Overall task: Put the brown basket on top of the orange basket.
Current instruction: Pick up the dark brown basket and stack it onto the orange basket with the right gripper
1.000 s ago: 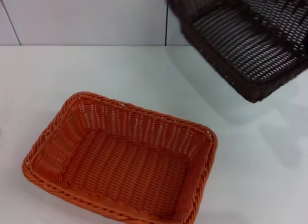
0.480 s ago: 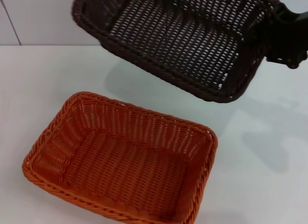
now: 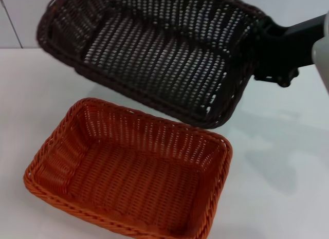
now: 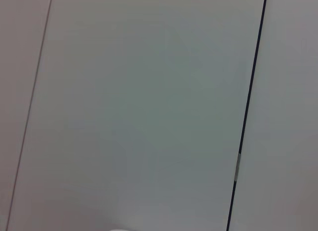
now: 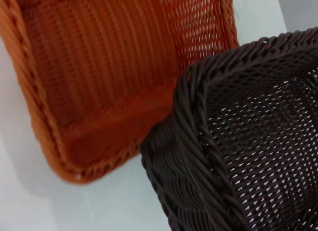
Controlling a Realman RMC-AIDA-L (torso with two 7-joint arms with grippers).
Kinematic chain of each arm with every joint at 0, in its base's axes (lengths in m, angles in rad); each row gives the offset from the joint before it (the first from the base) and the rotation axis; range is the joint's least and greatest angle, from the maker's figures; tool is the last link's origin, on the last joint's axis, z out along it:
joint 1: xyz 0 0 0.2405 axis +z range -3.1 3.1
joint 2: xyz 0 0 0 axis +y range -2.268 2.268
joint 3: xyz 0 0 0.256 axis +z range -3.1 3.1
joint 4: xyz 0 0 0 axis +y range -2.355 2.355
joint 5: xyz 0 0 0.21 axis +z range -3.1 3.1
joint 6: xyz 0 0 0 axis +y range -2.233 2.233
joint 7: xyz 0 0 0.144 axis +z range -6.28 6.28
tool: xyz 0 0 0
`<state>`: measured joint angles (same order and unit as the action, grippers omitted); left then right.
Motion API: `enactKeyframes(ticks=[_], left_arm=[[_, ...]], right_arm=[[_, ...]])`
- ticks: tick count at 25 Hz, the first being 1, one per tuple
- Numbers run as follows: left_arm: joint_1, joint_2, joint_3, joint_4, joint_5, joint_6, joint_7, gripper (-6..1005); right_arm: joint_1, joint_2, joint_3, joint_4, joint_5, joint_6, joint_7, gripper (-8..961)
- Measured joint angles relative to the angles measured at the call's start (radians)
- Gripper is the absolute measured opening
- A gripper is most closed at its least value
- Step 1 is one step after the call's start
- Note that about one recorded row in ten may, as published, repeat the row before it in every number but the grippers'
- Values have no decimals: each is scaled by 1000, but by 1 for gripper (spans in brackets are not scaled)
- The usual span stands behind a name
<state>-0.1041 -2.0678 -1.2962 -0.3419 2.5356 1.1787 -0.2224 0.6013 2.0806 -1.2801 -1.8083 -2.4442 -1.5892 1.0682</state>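
Hanging from right gripper (image 3: 262, 49): brown basket (image 3: 154, 54), above orange basket (image 3: 128, 172).

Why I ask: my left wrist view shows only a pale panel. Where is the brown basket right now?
Observer: In the head view the brown basket is in the air, tilted, with the right gripper holding its right end.
Operator: Is it on the orange basket?
Observer: No. The orange basket sits empty on the table, nearer the robot, and the brown one is not resting on it.
Operator: Are the two touching?
Observer: The right wrist view shows the brown basket's corner above the orange rim, and I cannot tell whether they touch.
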Motion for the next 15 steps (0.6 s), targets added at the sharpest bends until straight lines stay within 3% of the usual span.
enactKeyframes(ticks=[15], left_arm=[[7,3,-19,0,-1,17,0,722]], right_arm=[[-12,3,-128,-10,110,-32,99,192]])
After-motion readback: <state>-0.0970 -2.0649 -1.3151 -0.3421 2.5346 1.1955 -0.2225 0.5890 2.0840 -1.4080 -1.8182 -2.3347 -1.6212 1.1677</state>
